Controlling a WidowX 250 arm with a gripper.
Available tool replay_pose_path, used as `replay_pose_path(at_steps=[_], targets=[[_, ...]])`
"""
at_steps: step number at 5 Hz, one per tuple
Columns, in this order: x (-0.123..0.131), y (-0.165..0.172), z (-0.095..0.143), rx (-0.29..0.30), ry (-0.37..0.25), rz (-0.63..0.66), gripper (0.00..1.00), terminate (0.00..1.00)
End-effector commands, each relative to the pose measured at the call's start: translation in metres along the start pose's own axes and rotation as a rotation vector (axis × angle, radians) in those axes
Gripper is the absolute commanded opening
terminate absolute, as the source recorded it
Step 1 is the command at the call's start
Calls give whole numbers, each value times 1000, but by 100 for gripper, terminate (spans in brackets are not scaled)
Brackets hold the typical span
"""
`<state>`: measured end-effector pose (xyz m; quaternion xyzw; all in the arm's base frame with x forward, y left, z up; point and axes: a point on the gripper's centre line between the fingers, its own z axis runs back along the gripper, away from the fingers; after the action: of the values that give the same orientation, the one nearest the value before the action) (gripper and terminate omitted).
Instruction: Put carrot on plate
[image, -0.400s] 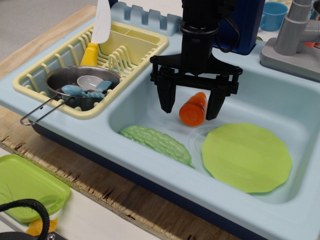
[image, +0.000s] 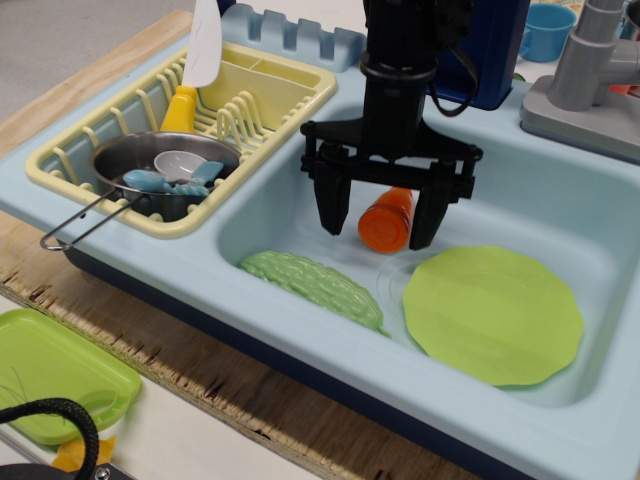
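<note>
Carrot: orange toy, lying in the sink basin, flat end toward camera, left of the plate, not on it.
Plate: lime-green, round, flat on basin floor.
Tool: black, fingers spread wide, straddling the carrot, gripping nothing; sits slightly lower than 0.4 s ago.
Bumpy green vegetable: front-left of basin, unmoved.
Dish rack: yellow, left of basin.
</note>
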<state>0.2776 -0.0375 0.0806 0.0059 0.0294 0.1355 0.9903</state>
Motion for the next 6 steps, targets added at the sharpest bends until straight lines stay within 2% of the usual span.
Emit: replay_pose_path(at_steps=[1,3,4,6], targets=[[21,-3,19,-26,-64,4,100,0],[25,-2,17,-18,-68,19,100,0],[25,-2,10,-13,-41,22,0,0],[26,-5,2,-19,-21,20,0,0]])
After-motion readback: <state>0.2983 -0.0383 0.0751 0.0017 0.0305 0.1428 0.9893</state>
